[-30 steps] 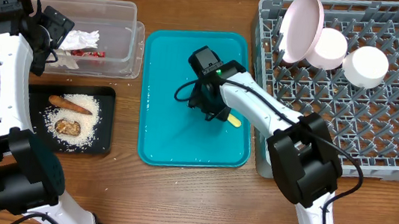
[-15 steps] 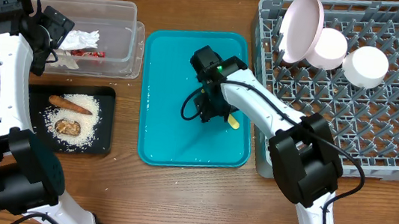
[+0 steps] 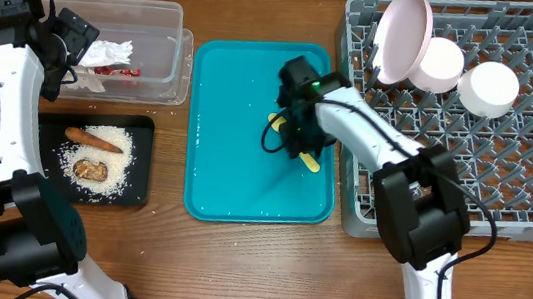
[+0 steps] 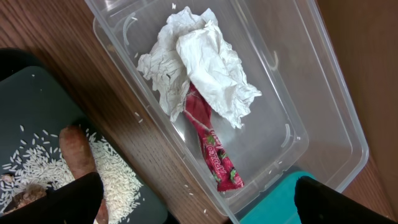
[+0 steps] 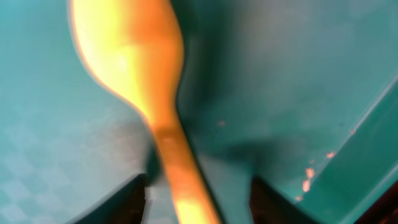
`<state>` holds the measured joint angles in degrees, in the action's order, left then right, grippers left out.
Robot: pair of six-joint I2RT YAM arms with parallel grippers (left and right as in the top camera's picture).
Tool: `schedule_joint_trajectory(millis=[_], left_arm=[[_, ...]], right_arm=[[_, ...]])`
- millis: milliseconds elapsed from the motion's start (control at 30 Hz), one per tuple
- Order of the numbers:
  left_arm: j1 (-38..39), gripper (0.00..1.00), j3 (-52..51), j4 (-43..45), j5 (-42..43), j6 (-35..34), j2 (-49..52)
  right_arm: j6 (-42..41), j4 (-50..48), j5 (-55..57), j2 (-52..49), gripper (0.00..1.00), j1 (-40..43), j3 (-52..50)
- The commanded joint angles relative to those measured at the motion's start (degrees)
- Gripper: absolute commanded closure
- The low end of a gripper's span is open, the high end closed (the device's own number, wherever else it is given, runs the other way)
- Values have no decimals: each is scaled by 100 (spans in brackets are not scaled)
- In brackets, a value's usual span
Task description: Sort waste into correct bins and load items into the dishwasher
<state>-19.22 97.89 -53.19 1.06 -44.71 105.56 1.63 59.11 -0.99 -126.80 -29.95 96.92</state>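
Your right fingers (image 5: 134, 202) stand part-open astride the handle of the yellow plastic spoon (image 5: 127, 56), not yet clamped, spoon flat on the teal tray (image 3: 223, 175), left fingers (image 4: 56, 199) wide open over the clear tub (image 4: 292, 74); judged step: spoon pickup, next needs closing, then lifting to the grey dish rack (image 3: 466, 167).

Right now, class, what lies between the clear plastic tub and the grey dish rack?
The teal tray lies between the clear tub and dish rack, with the yellow spoon on it beneath the right gripper. The overhead view shows this.
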Motion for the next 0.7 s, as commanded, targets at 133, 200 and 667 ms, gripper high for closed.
schedule_joint_trajectory(millis=[133,200,667], left_arm=[[20,0,52,7,-15,-48,9],[20,0,52,7,-17,-48,9],[20,0,52,7,-15,-48,9]], right_arm=[[160,37,-940,157,63,249,-179],[162,166,-933,157,63,249,-186],[-87,380,-960,157,71,146,-184]])
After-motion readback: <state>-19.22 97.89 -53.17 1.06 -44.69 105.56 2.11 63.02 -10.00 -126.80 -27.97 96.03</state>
